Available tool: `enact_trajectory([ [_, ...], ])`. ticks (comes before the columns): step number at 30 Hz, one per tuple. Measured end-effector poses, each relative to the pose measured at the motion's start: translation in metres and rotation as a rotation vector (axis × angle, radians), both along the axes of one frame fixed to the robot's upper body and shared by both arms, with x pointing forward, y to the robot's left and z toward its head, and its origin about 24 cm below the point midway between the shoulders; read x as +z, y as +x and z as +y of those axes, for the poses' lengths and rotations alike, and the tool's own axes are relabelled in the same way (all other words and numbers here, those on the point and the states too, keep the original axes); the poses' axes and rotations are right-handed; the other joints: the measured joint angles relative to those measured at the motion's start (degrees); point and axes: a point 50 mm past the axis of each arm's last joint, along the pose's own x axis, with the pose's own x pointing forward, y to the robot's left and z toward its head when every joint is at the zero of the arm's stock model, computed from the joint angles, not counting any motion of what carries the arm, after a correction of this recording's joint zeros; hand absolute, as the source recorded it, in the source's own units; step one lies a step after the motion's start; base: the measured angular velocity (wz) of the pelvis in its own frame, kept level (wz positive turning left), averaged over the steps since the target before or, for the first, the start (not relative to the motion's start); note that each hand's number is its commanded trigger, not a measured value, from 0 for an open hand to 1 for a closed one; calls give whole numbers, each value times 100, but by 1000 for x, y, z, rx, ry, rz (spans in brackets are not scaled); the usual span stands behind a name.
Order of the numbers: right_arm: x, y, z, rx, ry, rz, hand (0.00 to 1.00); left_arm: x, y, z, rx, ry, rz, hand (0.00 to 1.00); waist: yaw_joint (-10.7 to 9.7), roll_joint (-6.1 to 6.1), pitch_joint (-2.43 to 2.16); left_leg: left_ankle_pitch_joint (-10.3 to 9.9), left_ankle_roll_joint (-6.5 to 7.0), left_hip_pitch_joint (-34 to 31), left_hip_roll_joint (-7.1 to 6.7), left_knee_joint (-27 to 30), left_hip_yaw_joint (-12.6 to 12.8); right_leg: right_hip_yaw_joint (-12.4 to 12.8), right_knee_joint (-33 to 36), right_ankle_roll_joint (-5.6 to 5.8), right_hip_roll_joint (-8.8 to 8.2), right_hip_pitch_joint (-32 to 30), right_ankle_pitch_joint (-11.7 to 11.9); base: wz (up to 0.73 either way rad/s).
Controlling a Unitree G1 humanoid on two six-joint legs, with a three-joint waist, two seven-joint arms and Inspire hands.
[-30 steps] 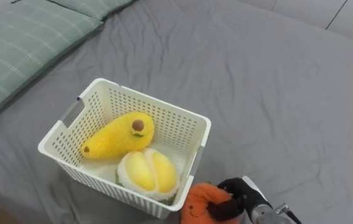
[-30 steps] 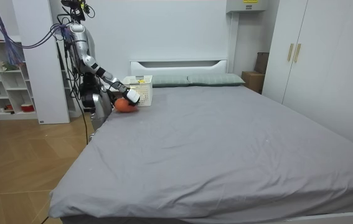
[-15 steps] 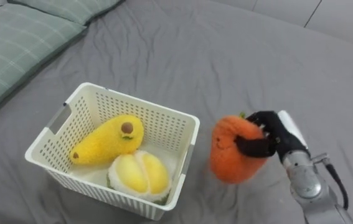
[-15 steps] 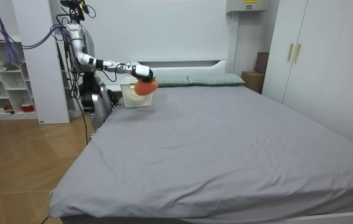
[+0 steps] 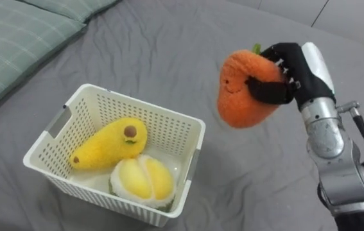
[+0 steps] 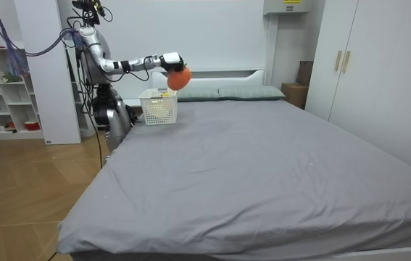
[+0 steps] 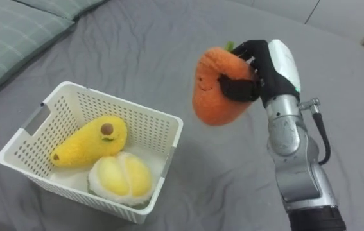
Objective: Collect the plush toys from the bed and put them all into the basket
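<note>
Well along, judging by the basket (image 5: 143,110): already holding a yellow toy (image 5: 108,144) and a pale segmented toy (image 5: 142,179), side by side and touching. Set on the grey bed (image 5: 169,45), near a green pillow (image 5: 8,45).

Left to do: getting the orange toy (image 5: 242,90) into the basket. Possibly the last one, though hard to tell with the far bed so small in the room view.

Held up in the air by the right hand (image 5: 300,67), well clear of the bed. Off to the right of the basket's near corner and above its rim, not yet over the opening. In the room view, carried at the end of an outstretched arm, above and a little beyond the basket, with the robot standing at the bed's head corner.

Fingers (image 5: 266,90) curled tight round the orange toy: thumb pressed across its front just beside the stitched face, the rest hooked over its top. Sunk a little into the plush, so seemingly a firm hold. Bulk of the toy hanging below and to the left of the palm, face turned toward the basket side.
</note>
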Motion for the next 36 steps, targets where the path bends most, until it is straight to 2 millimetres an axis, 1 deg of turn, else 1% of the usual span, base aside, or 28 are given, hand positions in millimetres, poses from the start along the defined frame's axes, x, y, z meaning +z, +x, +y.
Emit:
enact_trajectory([
  [1,9,2,4,8,-10,-25,100,0,2,0,-6,2,-3,0,67,-4,-5,0,0,-8,0,4,2,-7,1,0,0,-11,0,0],
  [2,13,1,6,13,-10,-38,100,1,3,-1,-11,3,-5,0,110,-12,-10,0,0,-15,1,-3,-3,-10,-2,0,2,-15,0,0],
  [4,25,-2,16,59,-4,-86,100,1,5,-2,-23,3,-8,0,264,-62,-45,4,-4,10,0,-24,-12,-25,-24,0,7,4,0,0],
  [7,30,0,32,101,27,-104,100,1,6,-3,-36,-2,-9,0,314,-96,-55,7,-6,41,-9,-27,-76,-101,-33,0,5,60,0,10],
  [8,32,1,39,129,36,-108,100,1,7,-4,-42,-8,-12,0,401,-104,-51,7,-6,44,-10,-23,-85,-129,-36,0,2,70,0,7],
  [10,33,2,53,184,48,-97,100,1,9,-6,-60,-14,-17,0,494,-117,-47,7,-5,46,-15,-17,-106,-171,-40,1,-7,90,1,6],
  [11,33,2,56,199,44,-92,100,1,10,-7,-69,-13,-18,0,525,-120,-46,7,-5,45,-17,-19,-115,-182,-40,1,-8,96,1,11],
  [13,33,3,66,251,17,-70,100,3,15,-8,-81,-18,-38,0,561,-148,-6,6,-4,11,-41,17,-240,-334,-41,3,-24,131,1,23],
  [14,33,3,68,262,13,-65,100,4,16,-8,-84,-20,-42,0,572,-157,3,6,-4,-6,-48,29,-264,-360,-41,4,-30,132,0,25],
  [15,32,2,72,278,4,-54,95,4,18,-9,-89,-23,-47,0,591,-176,18,8,0,-21,-62,30,-298,-398,-40,11,-40,132,-4,15],
  [16,31,2,74,286,0,-47,83,4,18,-9,-90,-26,-48,0,617,-177,26,13,4,-36,-68,32,-315,-413,-40,11,-44,131,-5,15],
  [17,28,2,77,296,-4,-34,77,5,19,-9,-94,-29,-50,0,689,-194,47,23,7,-55,-79,34,-347,-461,-38,12,-53,128,-5,15],
  [18,25,2,79,300,-8,-16,65,5,19,-8,-96,-29,-49,0,720,-223,52,26,7,-92,-88,56,-389,-483,-37,12,-56,115,-5,21],
  [19,22,2,81,306,-15,2,51,5,18,-8,-95,-31,-44,0,748,-244,40,30,8,-145,-96,75,-429,-536,-37,12,-60,93,-5,17],
  [20,20,2,82,308,-18,10,18,4,19,-10,-94,-36,-41,0,764,-260,39,36,8,-151,-98,72,-431,-541,-37,12,-60,85,-5,11],
  [21,15,3,83,312,-25,33,0,4,20,-10,-94,-41,-39,0,839,-271,42,40,8,-156,-99,71,-434,-542,-39,12,-60,83,-5,0],
  [23,6,3,86,317,-40,71,0,5,22,-12,-96,-46,-44,0,911,-289,40,44,9,-163,-104,69,-455,-574,-40,12,-62,84,-5,5],
  [25,-1,3,89,332,-58,109,0,5,25,-14,-103,-50,-48,0,980,-306,51,49,9,-169,-106,65,-463,-577,-42,12,-62,80,-4,3],
  [27,-6,4,88,328,-62,131,0,5,28,-15,-108,-59,-53,0,1035,-313,53,49,9,-170,-105,66,-465,-566,-42,12,-62,80,-4,0],
  [33,-8,5,86,316,-63,147,0,7,33,-16,-112,-68,-61,0,1036,-320,52,52,6,-157,-102,64,-461,-461,-43,13,-50,81,-4,0],
  [36,-9,5,86,316,-63,148,0,7,35,-17,-121,-65,-65,0,1026,-322,51,55,2,-150,-101,65,-461,-452,-42,13,-49,83,-4,0],
])
